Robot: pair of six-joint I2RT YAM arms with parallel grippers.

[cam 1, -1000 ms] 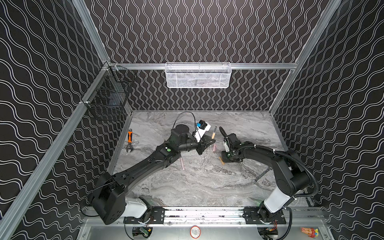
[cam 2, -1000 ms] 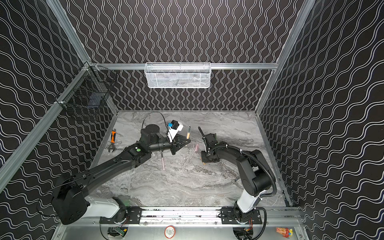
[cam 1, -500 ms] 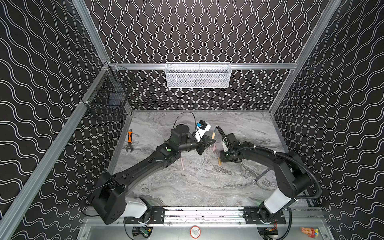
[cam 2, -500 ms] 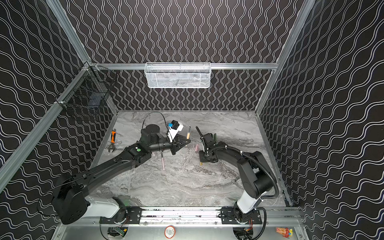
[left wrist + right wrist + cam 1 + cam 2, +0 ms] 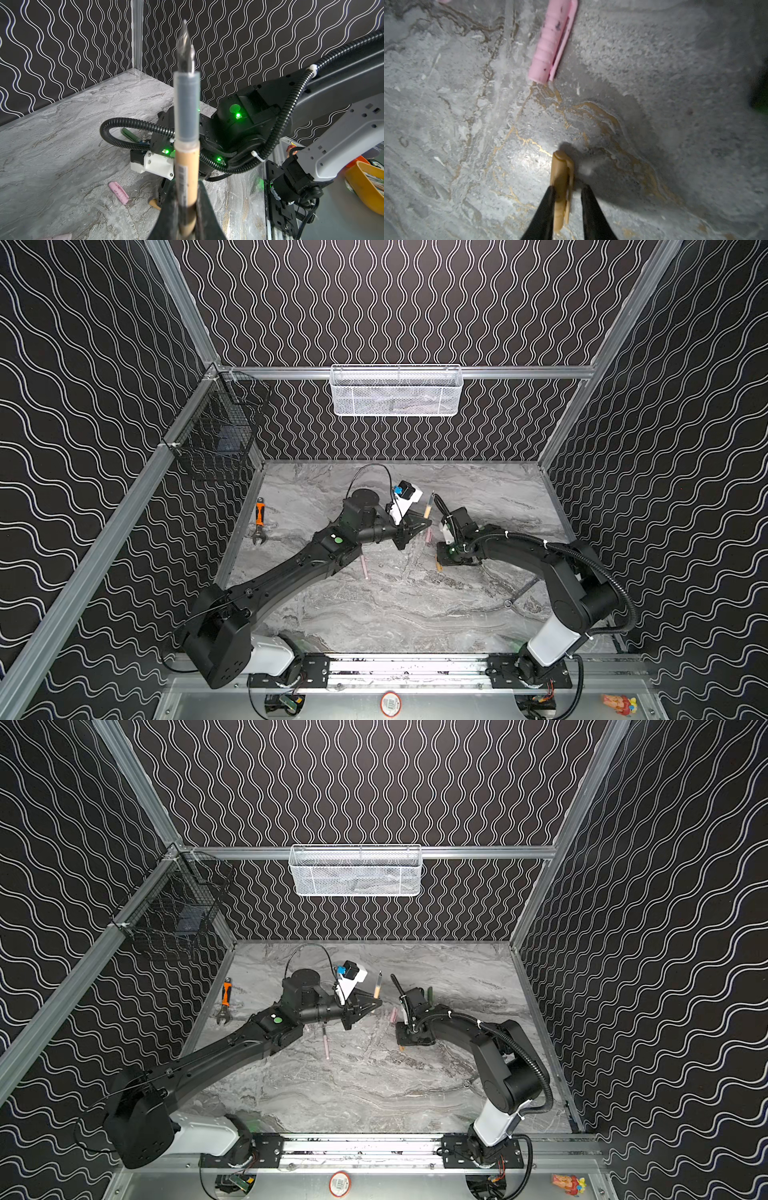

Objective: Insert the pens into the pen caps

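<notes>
My left gripper clamps the slim gold-tan pen upright while my right gripper, jaws narrowly parted, straddles the stubby gold-tan pen cap on the grey marble table, at the pen's six o'clock from above.

Gold-tan cap sits inside the right gripper, but shadow hides whether both sides are actually touching it. In both top views it's mostly tucked under that gripper. Pink cap runs off the frame edge. The gold-tan pen has a blurry doubled tip, and the green pen is half hidden behind a cable.
</notes>
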